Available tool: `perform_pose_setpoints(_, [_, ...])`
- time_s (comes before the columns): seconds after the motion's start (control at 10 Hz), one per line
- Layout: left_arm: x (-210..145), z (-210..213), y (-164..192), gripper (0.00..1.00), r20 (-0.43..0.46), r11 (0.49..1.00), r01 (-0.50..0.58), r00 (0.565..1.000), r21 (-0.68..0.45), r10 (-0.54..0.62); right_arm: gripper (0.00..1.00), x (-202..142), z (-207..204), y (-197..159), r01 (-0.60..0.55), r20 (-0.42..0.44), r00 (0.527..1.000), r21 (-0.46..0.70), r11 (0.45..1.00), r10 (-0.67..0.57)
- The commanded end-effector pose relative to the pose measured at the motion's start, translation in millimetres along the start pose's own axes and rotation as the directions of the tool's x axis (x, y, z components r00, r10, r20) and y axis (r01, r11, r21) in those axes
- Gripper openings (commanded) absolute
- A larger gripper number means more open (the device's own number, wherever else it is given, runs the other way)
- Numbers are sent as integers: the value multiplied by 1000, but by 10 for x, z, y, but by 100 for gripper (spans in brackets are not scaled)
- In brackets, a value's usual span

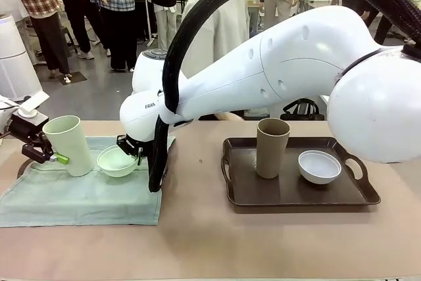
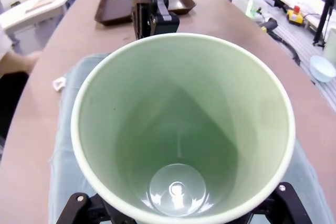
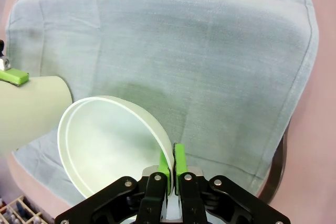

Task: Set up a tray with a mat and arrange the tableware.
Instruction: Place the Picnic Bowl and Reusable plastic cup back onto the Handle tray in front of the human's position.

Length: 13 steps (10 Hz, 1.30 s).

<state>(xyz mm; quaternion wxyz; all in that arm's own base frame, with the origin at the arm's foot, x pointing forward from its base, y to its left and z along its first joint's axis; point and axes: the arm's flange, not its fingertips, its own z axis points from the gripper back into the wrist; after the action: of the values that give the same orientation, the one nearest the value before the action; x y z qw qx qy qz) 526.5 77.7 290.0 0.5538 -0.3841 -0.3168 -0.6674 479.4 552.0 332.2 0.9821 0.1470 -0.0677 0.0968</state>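
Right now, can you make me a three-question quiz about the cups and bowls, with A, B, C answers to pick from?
1. Where does the brown tumbler stand?
A) on the brown tray
B) on the green mat
C) inside a bowl

2. How many bowls can you see?
A) one
B) two
C) four

3. What is the right gripper doing?
A) hanging open
B) pinching the rim of the green bowl
C) holding a spoon

Answers:
1 A: it stands upright on the tray beside the white bowl.
2 B: one is green and one is white.
3 B: its green pads clamp the rim between them.
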Motion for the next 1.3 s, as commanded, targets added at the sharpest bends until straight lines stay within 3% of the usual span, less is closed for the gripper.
perform_pose_setpoints(0.0, [-28,-23,37,85,-8,1000,18,1000,20,-18,4,49,-56,-48,-8,-8,1000,44,999,8])
perform_pose_setpoints(0.5, [-2,-6,47,85,-29,1000,3,1000,26,-2,4,81,-121,-75,-2,-29,1000,45,999,4])
perform_pose_setpoints(0.6, [-2,-13,34,100,-30,999,-6,1000,33,7,61,65,-123,-72,-4,-36,999,51,999,6])
perform_pose_setpoints(0.7, [19,10,31,100,-36,999,-8,999,34,9,64,55,-80,-50,-5,-30,1000,49,999,6])
perform_pose_setpoints(0.8, [32,30,12,100,-40,999,-14,999,39,16,100,23,-27,-30,-11,-31,999,42,999,12])
perform_pose_setpoints(0.9, [28,73,19,100,-51,998,-34,998,46,36,83,7,66,-11,-4,-25,1000,32,999,5])
perform_pose_setpoints(1.0, [-10,91,15,100,-63,997,-60,996,52,64,100,-33,152,10,-13,-17,1000,21,1000,14])
perform_pose_setpoints(1.2, [-37,204,-33,100,-120,990,-130,984,50,135,100,-132,364,13,-23,-2,1000,-6,1000,23])
